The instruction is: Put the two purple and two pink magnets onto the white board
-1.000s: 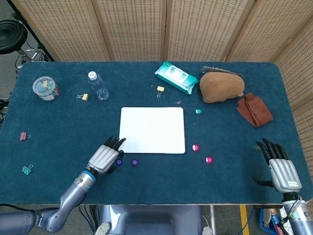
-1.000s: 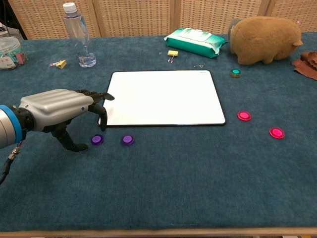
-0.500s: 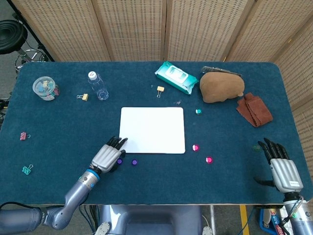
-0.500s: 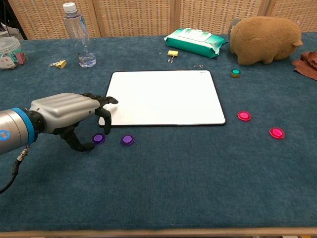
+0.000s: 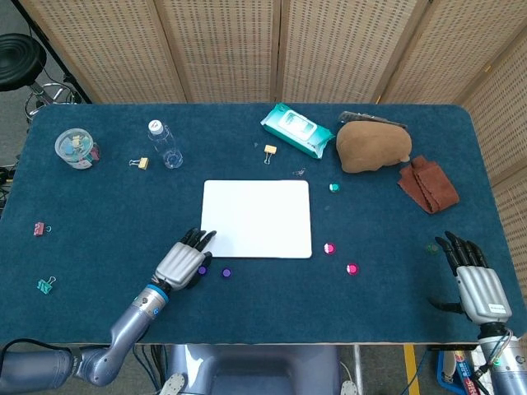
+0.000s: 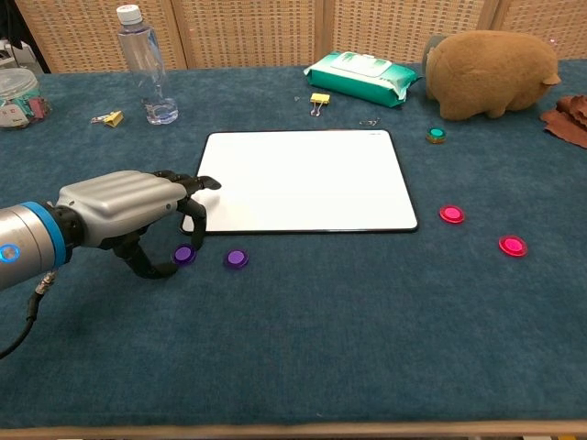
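Purple magnet (image 6: 184,254), left robot hand (image 6: 128,209) arched over it, fingers curled

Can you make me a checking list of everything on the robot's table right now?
Surface: blue felt table, flat.
Job's things: white board bare; two purple magnets on the felt near its front left corner; two pink magnets on the felt to its right.
Clutter: water bottle, wipes pack, brown plush toy, brown cloth, green magnet, binder clips, jar of clips.
Hands: left hand pinches the nearer purple magnet between thumb and finger; right hand open at the table's right edge.
Cables: thin cable under the left wrist.
Surroundings: wicker screens; black stool.
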